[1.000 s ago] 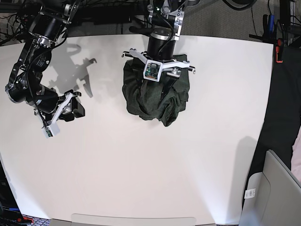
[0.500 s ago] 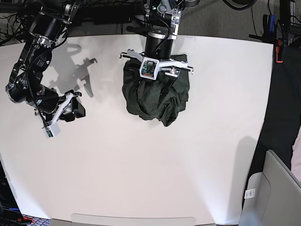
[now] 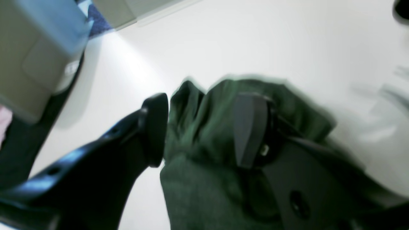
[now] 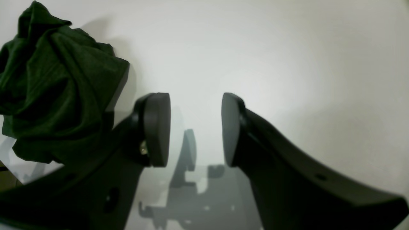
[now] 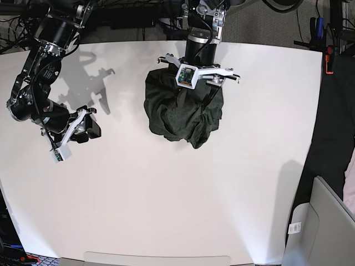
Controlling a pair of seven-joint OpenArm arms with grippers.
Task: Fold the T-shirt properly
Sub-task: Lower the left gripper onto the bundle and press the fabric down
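Note:
The T-shirt (image 5: 180,113) lies as a crumpled dark olive-green heap on the white table (image 5: 166,199), toward the back middle. My left gripper (image 5: 196,100) hangs right over the heap, pointing down into it. In the left wrist view, that left gripper (image 3: 203,127) stands open with a bulge of the T-shirt (image 3: 204,153) between its black fingers (image 3: 155,127), not pinched. My right gripper (image 5: 92,126) hovers far to the left over bare table. In the right wrist view, the right gripper (image 4: 195,127) is open and empty, with the T-shirt (image 4: 54,86) off to its upper left.
A grey-beige container (image 5: 321,221) stands past the table's front right corner and also appears as a beige container (image 3: 38,54) in the left wrist view. Cables and dark gear (image 5: 327,33) sit behind the table's back edge.
My left arm has shifted a little right and back over the heap, and its jaws have widened slightly. The shirt's top folds stayed where they were. The right arm has stayed still.

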